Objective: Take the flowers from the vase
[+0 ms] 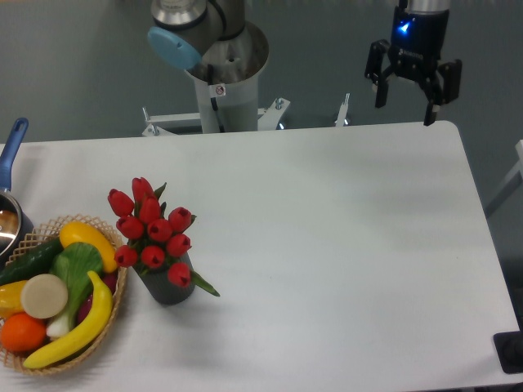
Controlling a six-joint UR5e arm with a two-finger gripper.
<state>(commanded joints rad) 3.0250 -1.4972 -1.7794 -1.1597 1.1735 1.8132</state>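
Note:
The flowers (152, 230), a bunch of red tulip buds with green leaves, stand in the vase (167, 290), a short dark grey cylinder at the table's front left. My gripper (404, 113) hangs far away over the table's back right corner. It is open, its two black fingers spread wide with nothing between them. The stems are hidden inside the vase.
A wicker basket (114, 314) of toy fruit and vegetables sits just left of the vase, nearly touching it. A pot with a blue handle (11, 147) is at the left edge. The arm's base column (222, 90) stands behind the table's back edge.

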